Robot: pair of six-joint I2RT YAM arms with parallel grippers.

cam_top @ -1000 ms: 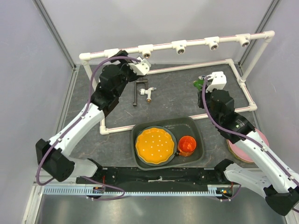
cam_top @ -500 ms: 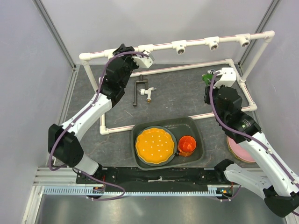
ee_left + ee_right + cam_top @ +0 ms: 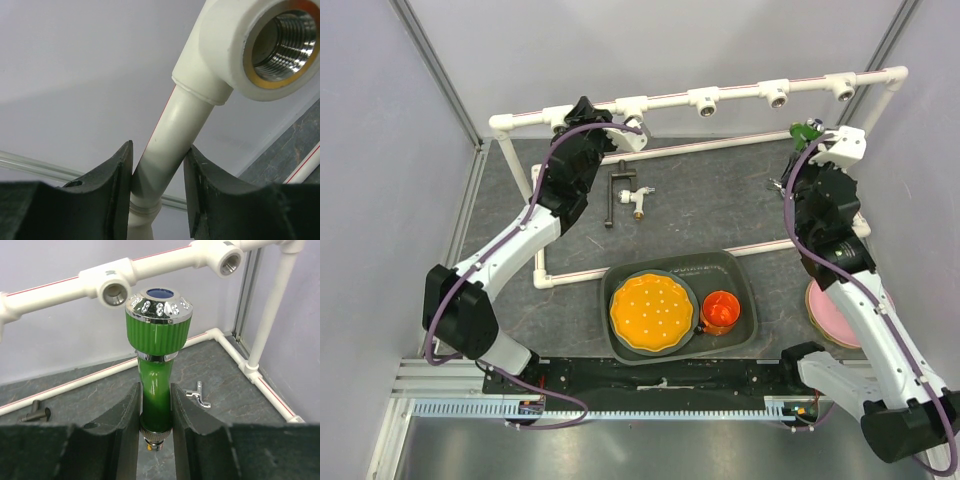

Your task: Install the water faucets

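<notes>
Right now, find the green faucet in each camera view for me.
Top external: green faucet at far right, held by the right gripper.
Left wrist: not in it.
Right wrist: centre, upright between the fingers.
Shared landmark: white pipe rail with threaded tee sockets.

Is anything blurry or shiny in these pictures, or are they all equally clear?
Top view: even, soft light, faint shadows. Left wrist view: near fingers slightly soft, threaded socket crisp. Right wrist view: chrome cap of the green faucet glints brightly.
</notes>
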